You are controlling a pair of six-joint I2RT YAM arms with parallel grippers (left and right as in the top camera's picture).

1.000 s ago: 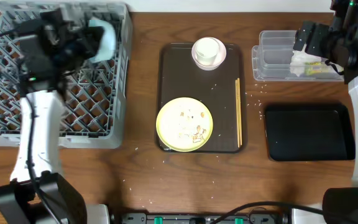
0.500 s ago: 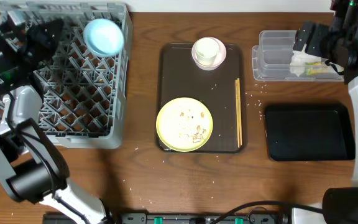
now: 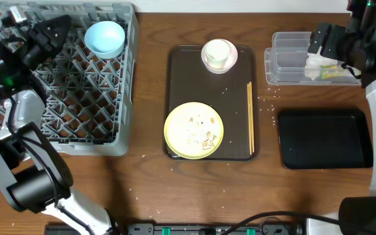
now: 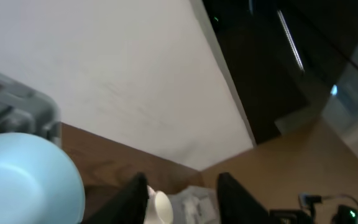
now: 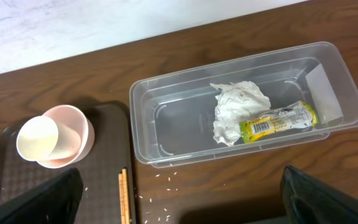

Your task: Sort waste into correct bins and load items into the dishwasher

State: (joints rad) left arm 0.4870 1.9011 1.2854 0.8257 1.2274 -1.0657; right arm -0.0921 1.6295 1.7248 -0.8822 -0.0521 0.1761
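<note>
Presently: light blue bowl (image 3: pixel 104 38) sits in grey dish rack (image 3: pixel 64 145); left gripper (image 4: pixel 183 182) and right gripper (image 5: pixel 180 173) gape empty; scrap-flecked yellow plate (image 3: pixel 194 130) likely needs clearing next.

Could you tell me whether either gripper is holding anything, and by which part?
Nothing is held: the left gripper and right gripper are open and empty. The light blue bowl lies in the dish rack.

dark brown serving tray (image 3: pixel 180 85) on wooden table (image 3: pixel 318 196), well left of right claw (image 5: pixel 179 208); white wall (image 4: pixel 104 68) past table's far edge.
</note>
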